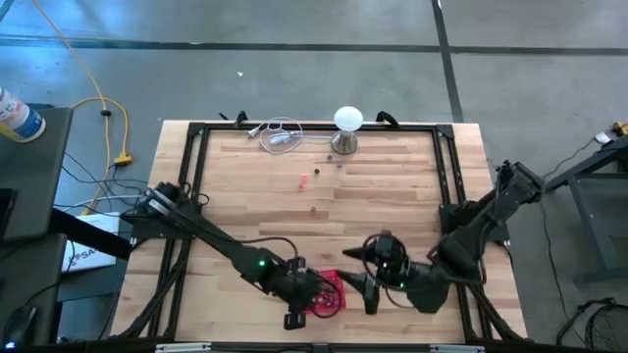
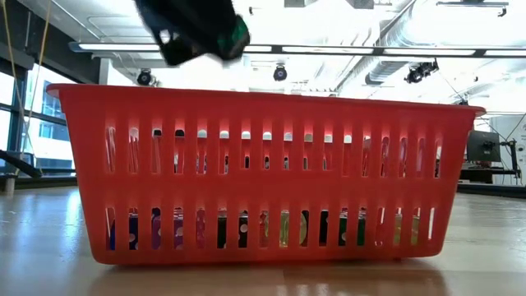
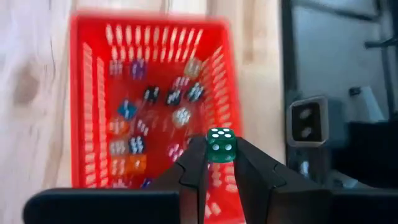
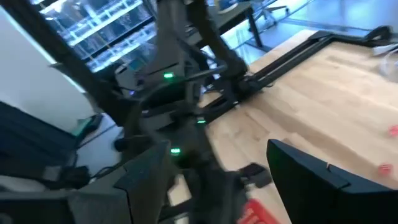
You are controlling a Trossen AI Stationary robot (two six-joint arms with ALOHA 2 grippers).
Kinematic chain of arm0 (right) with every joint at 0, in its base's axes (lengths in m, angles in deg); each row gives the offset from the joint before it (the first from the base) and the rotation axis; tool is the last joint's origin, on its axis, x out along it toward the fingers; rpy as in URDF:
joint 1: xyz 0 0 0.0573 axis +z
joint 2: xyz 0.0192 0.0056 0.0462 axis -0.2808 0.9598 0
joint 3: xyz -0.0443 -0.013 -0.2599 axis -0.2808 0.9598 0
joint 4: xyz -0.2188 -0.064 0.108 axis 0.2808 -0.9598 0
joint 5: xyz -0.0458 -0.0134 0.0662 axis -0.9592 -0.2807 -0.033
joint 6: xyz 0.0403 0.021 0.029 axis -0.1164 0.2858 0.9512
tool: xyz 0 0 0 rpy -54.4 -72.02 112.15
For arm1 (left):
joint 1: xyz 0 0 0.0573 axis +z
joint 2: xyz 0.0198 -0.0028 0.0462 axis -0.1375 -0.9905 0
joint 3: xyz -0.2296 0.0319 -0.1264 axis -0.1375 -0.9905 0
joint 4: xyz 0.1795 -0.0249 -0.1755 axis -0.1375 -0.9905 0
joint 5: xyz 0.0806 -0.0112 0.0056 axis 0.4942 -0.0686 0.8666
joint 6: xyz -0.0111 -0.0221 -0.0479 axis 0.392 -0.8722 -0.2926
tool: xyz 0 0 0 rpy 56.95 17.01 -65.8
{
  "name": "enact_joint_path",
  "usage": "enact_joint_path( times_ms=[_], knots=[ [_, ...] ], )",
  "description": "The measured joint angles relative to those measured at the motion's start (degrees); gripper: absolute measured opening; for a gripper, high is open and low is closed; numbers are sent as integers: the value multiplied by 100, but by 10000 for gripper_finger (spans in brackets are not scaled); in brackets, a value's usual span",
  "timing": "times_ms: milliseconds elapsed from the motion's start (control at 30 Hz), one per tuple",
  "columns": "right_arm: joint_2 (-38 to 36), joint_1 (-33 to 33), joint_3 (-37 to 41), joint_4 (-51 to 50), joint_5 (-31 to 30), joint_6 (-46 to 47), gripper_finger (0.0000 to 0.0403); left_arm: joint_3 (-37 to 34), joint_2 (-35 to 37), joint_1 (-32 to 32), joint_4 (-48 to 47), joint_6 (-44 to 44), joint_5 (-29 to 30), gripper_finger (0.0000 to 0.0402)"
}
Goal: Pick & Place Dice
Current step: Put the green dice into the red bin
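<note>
Left hand (image 3: 221,171) is positioned over the red basket (image 3: 87,93), fingers nearly closed on a green die (image 3: 220,147). The die sits between my two fingertips, white pips visible on two faces, the top face showing five. Below it, the basket floor carries many dice (image 3: 152,127) in mixed colours: blue, orange, dark, pink and pale ones, scattered loosely and mostly apart from each other.

In the high view my left hand (image 1: 312,297) lies at the near edge of the desk (image 1: 392,206), directly above the basket (image 1: 332,294). My right hand (image 1: 368,277) moves high above the desk to the right of the basket, fingers spread wide with nothing between them; it touches neither the basket nor the left hand as far as I can tell.

Farther up the desk, a few loose dice (image 1: 304,179) remain on the wood, well apart from the basket: red ones, and small dark ones near them. A white ball-topped stand (image 1: 347,127) is at the far edge, with a coiled cable (image 1: 280,134) beside it.

In the low view the basket (image 2: 271,177) rests flat on the desk, coloured dice (image 2: 283,228) visible through its lower slots.
</note>
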Motion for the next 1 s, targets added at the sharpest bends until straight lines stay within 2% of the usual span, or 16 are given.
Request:
enact_joint_path(
  times_ms=[133, 233, 333, 600, 800, 867, 1000],
  knots=[
    [184, 113, 0, 195, -8, 9, 256, -4, -90, 75, 153, -160, -140, 58],
    [250, 140, 0, 341, -31, 27, 256, 0, -88, 84, 171, -159, 98, 70],
    [292, 175, 0, 358, 37, 22, 256, 2, -88, 66, 200, -134, 371, 94],
    [279, 175, 0, 390, 20, -90, 256, 2, -88, 53, 151, -211, 404, 157],
    [279, 175, 0, 283, 41, -140, 256, 2, -88, 55, 125, -466, 392, 163],
    [279, 198, 0, 99, 209, 210, 256, 2, -85, 55, 124, -472, 391, 163],
    [220, 401, 0, -616, 1052, 1333, 256, 2, -85, 49, 62, -496, 352, 163]
  ],
)
